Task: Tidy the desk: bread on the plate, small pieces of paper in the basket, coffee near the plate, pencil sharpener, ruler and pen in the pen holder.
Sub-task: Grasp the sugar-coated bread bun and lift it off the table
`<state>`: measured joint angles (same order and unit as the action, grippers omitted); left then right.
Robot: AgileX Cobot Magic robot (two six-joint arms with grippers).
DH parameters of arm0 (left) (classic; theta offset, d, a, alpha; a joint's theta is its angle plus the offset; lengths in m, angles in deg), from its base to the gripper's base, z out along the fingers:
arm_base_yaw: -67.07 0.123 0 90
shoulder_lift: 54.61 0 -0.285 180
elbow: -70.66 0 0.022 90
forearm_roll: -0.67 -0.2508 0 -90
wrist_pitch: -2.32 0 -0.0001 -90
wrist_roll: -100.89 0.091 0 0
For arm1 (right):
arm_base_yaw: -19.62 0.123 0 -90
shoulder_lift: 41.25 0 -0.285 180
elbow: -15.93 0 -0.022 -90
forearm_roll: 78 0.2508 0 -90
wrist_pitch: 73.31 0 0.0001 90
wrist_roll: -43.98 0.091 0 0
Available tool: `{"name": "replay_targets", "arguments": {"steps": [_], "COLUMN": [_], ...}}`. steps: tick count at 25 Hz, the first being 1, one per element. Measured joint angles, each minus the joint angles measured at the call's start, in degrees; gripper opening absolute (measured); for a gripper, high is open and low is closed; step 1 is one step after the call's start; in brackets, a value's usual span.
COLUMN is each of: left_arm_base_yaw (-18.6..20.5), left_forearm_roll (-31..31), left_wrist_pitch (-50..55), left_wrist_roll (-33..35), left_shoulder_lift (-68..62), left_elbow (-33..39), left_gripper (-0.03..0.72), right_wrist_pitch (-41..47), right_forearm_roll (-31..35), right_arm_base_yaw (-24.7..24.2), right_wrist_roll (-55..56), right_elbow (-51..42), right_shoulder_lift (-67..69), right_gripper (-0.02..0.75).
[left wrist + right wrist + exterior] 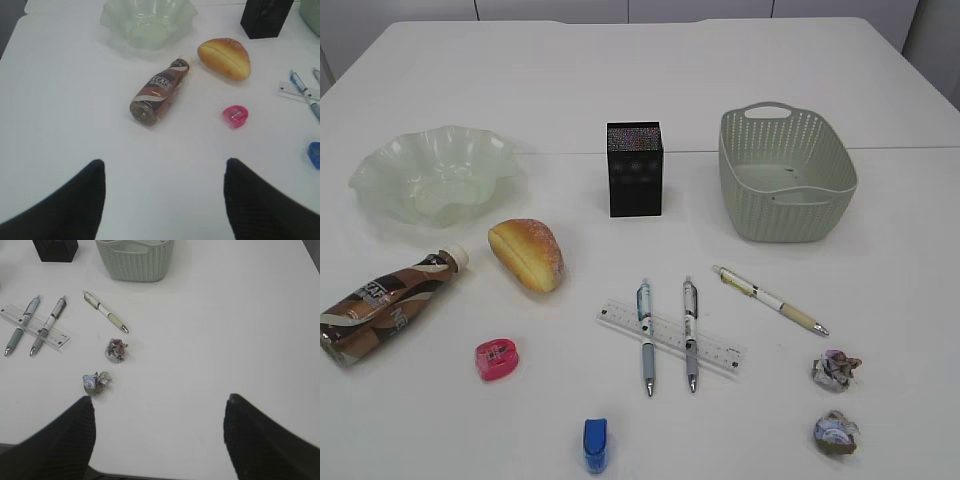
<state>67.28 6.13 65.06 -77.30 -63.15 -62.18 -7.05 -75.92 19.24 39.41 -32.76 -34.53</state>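
Left gripper point(162, 200) jaws spread wide, nothing between them, hovering above bare desk point(65, 100) and looking down at a slant toward the far side; only the two dark fingers point(75, 205) show at the bottom of the left wrist view. Right gripper point(157, 440) same pose, jaws spread and empty, fingers point(260, 440) at the frame bottom over bare tabletop. Neither arm shows in the exterior view. Ahead of the left gripper: coffee bottle point(161, 91) lying on its side, cap toward the green ruffled plate point(148, 20), base toward the gripper. Bread roll point(224, 57) just right of the bottle's cap end, on the desk and not on the plate. Pink pencil sharpener point(235, 115) near the bottle's right, blue pencil sharpener point(315, 154) at the frame edge. Ahead of the right gripper: two crumpled paper balls point(117, 349) point(96, 382) near each other on the desk, well apart from the basket point(135, 260) at the far side. Cream pen point(105, 311) lies alone between balls and basket. Two grey pens point(647, 338) point(690, 335) lie across the clear ruler point(670, 336). Black pen holder point(635, 168) upright between plate and basket.
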Motion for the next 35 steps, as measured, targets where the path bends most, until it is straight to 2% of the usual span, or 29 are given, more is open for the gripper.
{"name": "replay_targets", "arguments": {"steps": [10,15,28,31,35], "left_arm_base_yaw": [0.0,0.0,0.0,0.0,0.0], "left_forearm_roll": [0.9,0.9,1.4,3.0,3.9], "left_wrist_pitch": [0.0,2.4,4.6,7.2,9.2], "left_wrist_roll": [0.0,0.0,-1.3,-4.5,-6.5], "left_shoulder_lift": [-0.6,-7.8,-30.7,-34.6,-39.3], "left_elbow": [0.0,-1.5,-18.2,-22.3,-26.8], "left_gripper": [0.546,0.546,0.546,0.546,0.546], "right_wrist_pitch": [0.0,0.0,-0.3,-0.2,-0.1], "right_forearm_roll": [0.0,1.4,2.2,1.0,-4.0], "right_arm_base_yaw": [0.0,0.0,0.0,0.0,0.0], "right_wrist_roll": [0.0,3.4,6.3,6.6,7.4], "right_elbow": [0.0,0.0,0.0,0.0,0.4], "right_shoulder_lift": [0.0,0.0,0.3,5.4,17.1], "right_gripper": [0.583,0.584,0.583,0.584,0.584]}}
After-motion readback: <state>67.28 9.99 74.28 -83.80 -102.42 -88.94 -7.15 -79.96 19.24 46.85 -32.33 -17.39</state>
